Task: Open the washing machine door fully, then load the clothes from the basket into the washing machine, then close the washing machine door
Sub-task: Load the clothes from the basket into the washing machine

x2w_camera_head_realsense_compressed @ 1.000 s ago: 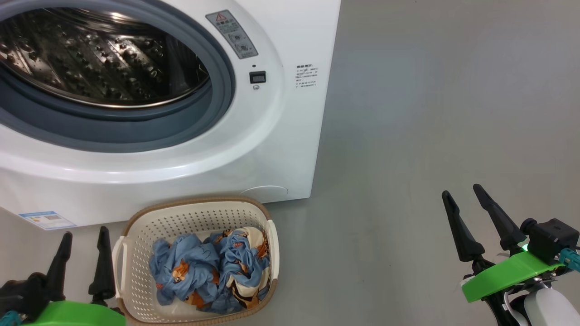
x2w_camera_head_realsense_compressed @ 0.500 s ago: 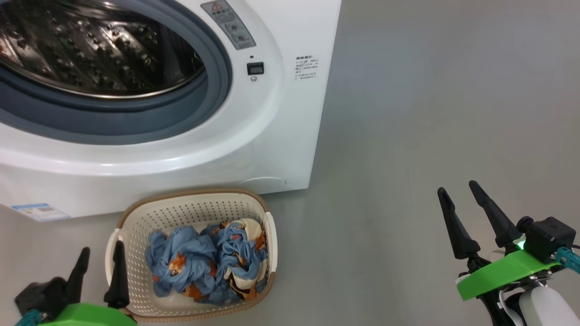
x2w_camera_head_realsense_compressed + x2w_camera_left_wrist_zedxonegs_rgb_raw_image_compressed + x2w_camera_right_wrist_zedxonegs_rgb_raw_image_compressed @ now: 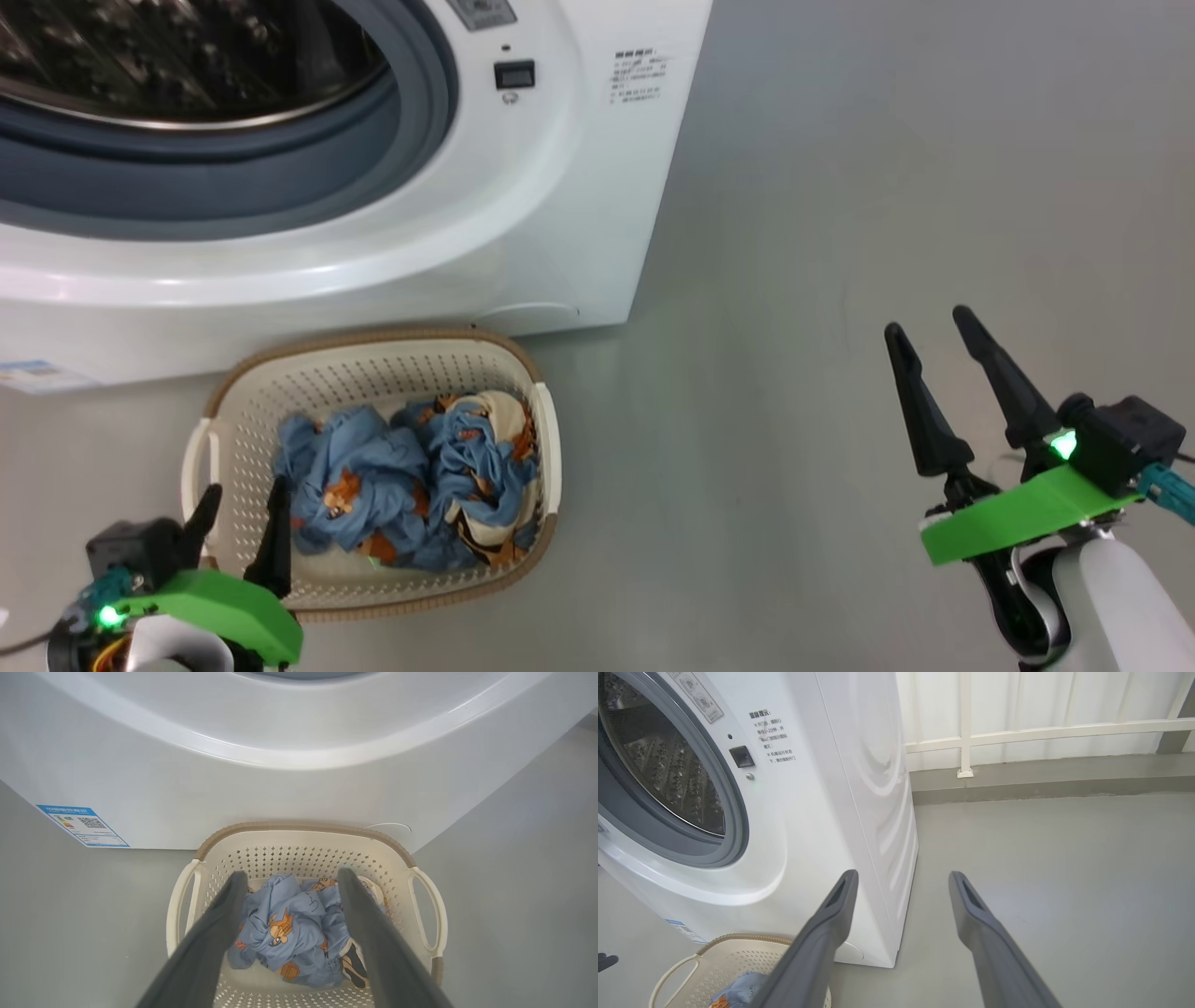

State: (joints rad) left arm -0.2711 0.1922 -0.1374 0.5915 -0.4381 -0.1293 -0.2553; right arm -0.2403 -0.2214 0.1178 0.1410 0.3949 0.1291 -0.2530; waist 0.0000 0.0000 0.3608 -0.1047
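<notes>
Left fingers spread toward clothes; right wrist view adds drum, railing.

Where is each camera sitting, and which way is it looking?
Head view: on the robot's head, looking down at the washing machine, the basket of clothes and the floor; left gripper and right gripper show, both open.
Left wrist view: on the left wrist, looking down into the basket between its left fingers.
Right wrist view: on the right wrist, facing the machine's front and side and a white railing, past its right fingers.
Shared: all three see basket and machine.
</notes>
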